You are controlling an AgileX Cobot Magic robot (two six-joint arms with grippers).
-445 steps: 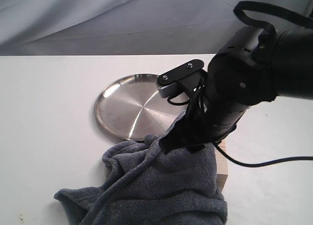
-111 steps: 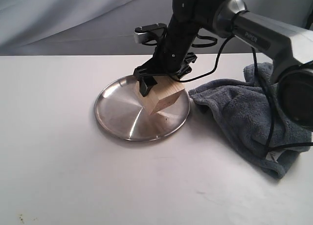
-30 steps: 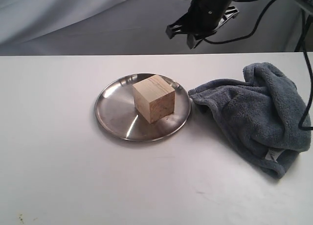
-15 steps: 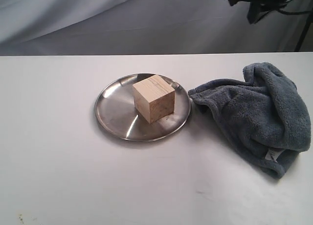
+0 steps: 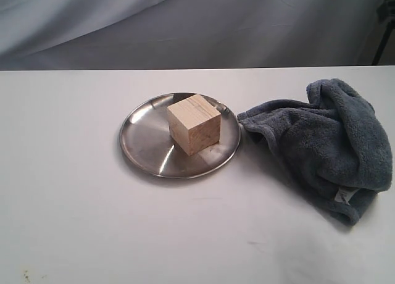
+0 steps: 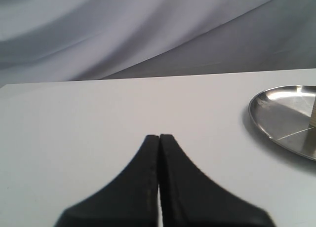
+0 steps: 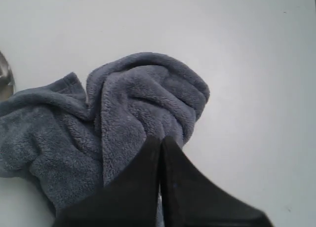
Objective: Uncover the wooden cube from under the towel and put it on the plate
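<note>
Beige wooden cube [image 5: 194, 131] sits on the round steel plate [image 5: 145, 151], apart from both grippers. My right gripper [image 7: 159, 140], pinched together, hangs over the blue-grey fleece towel [image 7: 133, 108]; left gripper [image 6: 159, 138] likewise together.

Exterior looks obliquely down across table [image 5: 68, 197]. Left wrist low, shares plate [image 5: 133, 149]; right wrist overhead, shares towel [image 5: 321, 142].

Cube [image 5: 194, 133] shows pale beige, with faint grain streaks. Plate [image 5: 145, 142] gleams silver, bright streaks fanning from its centre. Towel [image 7: 133, 103], just ahead of the right gripper [image 7: 160, 138], is blue-grey throughout, with a small white label [image 5: 340, 196]. Right gripper and left gripper [image 6: 159, 138] are plain black. Table [image 5: 74, 222] is white, backdrop [image 5: 185, 25] dull grey-blue.
</note>
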